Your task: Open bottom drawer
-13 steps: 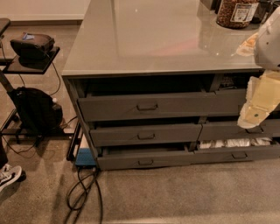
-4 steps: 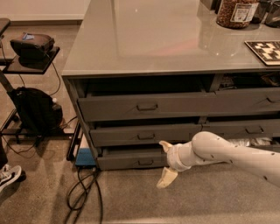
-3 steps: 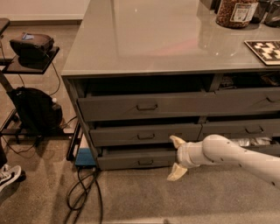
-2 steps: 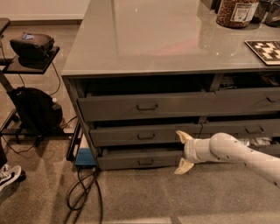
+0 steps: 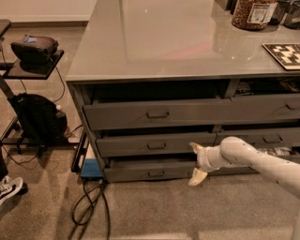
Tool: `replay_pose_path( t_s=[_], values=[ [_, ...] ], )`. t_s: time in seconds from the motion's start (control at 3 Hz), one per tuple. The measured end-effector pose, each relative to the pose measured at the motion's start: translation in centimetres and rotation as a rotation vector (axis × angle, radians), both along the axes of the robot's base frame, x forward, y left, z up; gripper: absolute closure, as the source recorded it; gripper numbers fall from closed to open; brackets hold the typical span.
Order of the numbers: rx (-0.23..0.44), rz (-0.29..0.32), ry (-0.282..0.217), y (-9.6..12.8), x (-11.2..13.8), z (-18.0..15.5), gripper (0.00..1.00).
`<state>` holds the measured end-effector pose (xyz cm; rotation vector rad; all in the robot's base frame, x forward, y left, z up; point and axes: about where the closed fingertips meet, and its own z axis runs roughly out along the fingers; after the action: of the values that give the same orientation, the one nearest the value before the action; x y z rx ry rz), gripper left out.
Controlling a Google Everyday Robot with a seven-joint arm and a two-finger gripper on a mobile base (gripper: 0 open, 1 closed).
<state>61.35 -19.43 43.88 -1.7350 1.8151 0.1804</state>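
The bottom drawer [image 5: 140,170] is the lowest dark grey front in the left column of the cabinet. It stands slightly out, with a small handle [image 5: 156,174] at its middle. My gripper [image 5: 196,162] is open and empty. Its cream fingers [image 5: 197,177] are spread one above the other in front of the drawer's right end, to the right of the handle and not touching it. My white arm [image 5: 253,159] reaches in from the right.
Two more drawers [image 5: 154,115] sit above, also slightly out. A right-hand drawer shows white bundles [image 5: 281,151]. A jar [image 5: 253,11] and a checkerboard [image 5: 283,54] stand on the countertop. A backpack [image 5: 40,117], cables [image 5: 89,206] and a shoe [image 5: 9,187] lie at the left.
My gripper has come down from the upper right to drawer level, then slid rightwards along the bottom drawer's front, away from the handle. The drawers have not moved.
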Motion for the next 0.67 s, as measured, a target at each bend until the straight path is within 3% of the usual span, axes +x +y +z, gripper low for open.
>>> replay_pose_path(
  t_s=[0.33, 0.67],
  values=[
    [0.014, -0.05, 0.047, -0.7, 0.4, -2.2, 0.0],
    [0.018, -0.094, 0.022, -1.3, 1.2, -3.3, 0.0]
  ],
)
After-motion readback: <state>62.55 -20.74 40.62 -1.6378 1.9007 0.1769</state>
